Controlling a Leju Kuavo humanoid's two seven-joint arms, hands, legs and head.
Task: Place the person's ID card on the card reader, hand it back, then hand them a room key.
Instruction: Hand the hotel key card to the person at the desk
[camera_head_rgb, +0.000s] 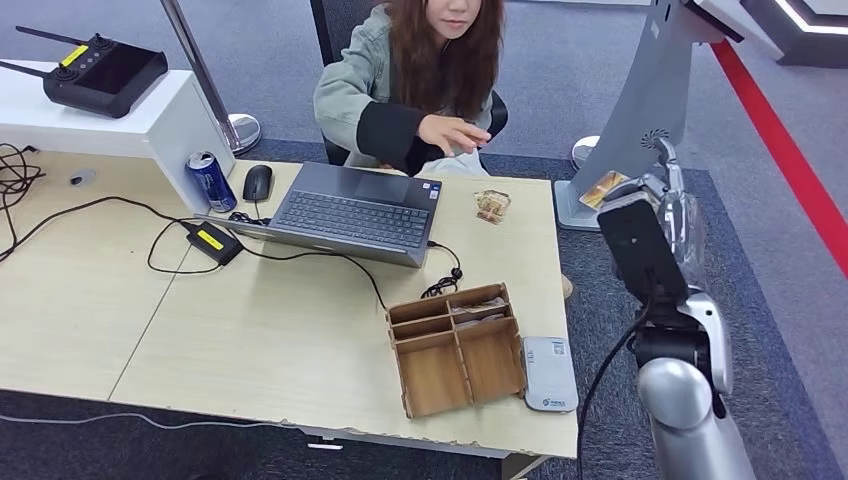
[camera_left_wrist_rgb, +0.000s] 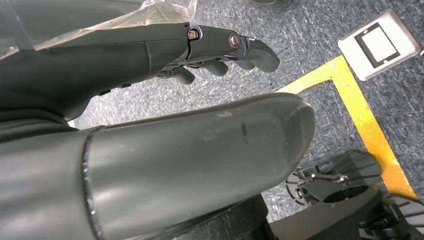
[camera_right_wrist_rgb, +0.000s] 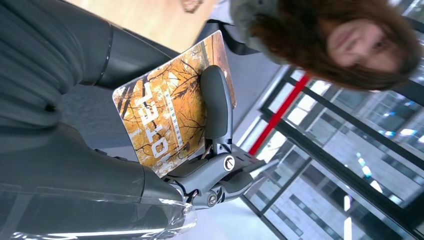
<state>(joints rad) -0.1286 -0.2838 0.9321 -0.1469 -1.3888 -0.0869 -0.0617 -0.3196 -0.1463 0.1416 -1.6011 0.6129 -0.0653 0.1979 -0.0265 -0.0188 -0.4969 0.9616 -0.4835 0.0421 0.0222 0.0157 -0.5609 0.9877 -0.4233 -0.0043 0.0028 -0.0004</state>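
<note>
My right hand (camera_head_rgb: 655, 195) is raised beyond the desk's right end and pinches an orange hotel room key card (camera_head_rgb: 603, 187). The right wrist view shows the card (camera_right_wrist_rgb: 165, 115) flat under my thumb (camera_right_wrist_rgb: 216, 107), with autumn trees printed on it. A person in a grey jacket sits behind the desk with one hand (camera_head_rgb: 452, 133) held out above the far edge. The pale grey card reader (camera_head_rgb: 549, 373) lies at the desk's near right corner, with nothing on it. My left hand (camera_left_wrist_rgb: 150, 100) hangs over the carpet, fingers (camera_left_wrist_rgb: 225, 50) loosely bent, holding nothing.
A wooden compartment box (camera_head_rgb: 455, 347) stands next to the reader. A small brownish item (camera_head_rgb: 491, 206) lies near the far edge. A laptop (camera_head_rgb: 355, 210), mouse (camera_head_rgb: 257, 182), can (camera_head_rgb: 212, 180), power adapter (camera_head_rgb: 215, 241) and cables take the middle. A grey kiosk stand (camera_head_rgb: 640, 110) rises behind my right hand.
</note>
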